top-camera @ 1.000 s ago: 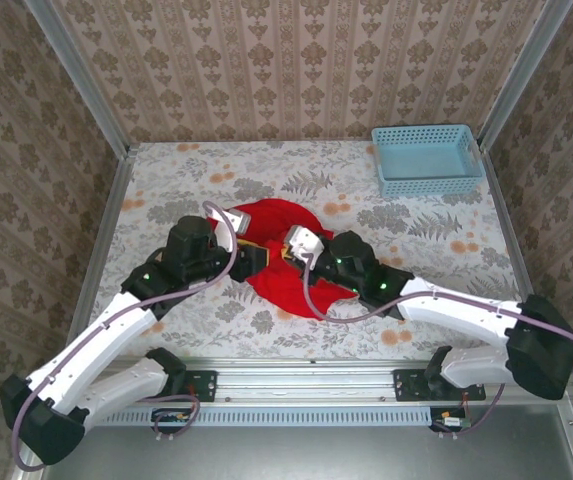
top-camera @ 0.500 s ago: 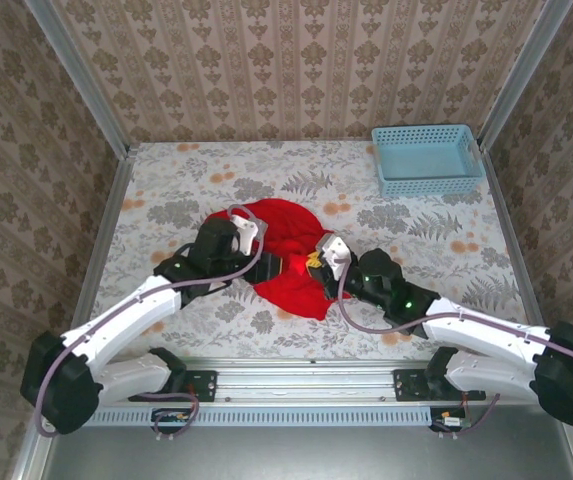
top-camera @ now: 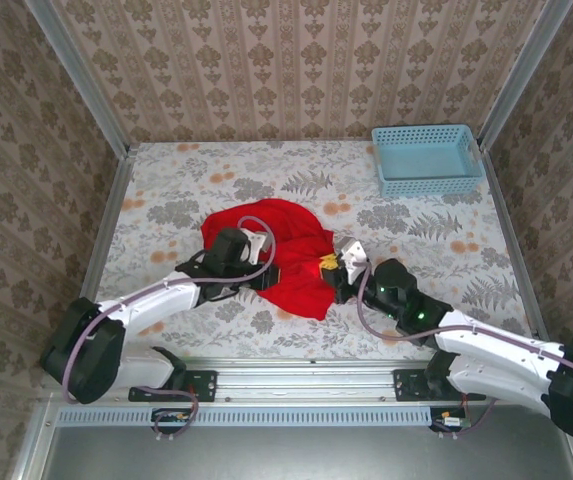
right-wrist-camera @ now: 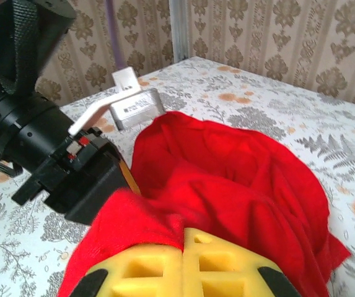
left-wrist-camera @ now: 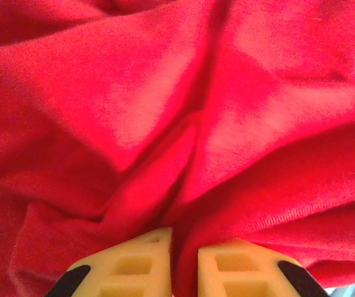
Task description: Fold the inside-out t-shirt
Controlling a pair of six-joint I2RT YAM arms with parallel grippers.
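Only the right hand clamped on the crumpled plain red cloth t-shirt [top-camera: 288,238].
The left hand [top-camera: 266,272] was part open over its left side, the right hand [top-camera: 332,272] pinched its right; the bunched cloth lay between them.

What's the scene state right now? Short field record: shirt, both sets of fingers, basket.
garment: red short-sleeved cloth t-shirt, crumpled in a heap mid-table, not yet folded
left fingers: part open over the t-shirt, toward its left side
right fingers: shut, pinching cloth at the t-shirt's right edge
basket: light-blue plastic basket, far right corner, apart from the t-shirt
surface: floral-patterned table
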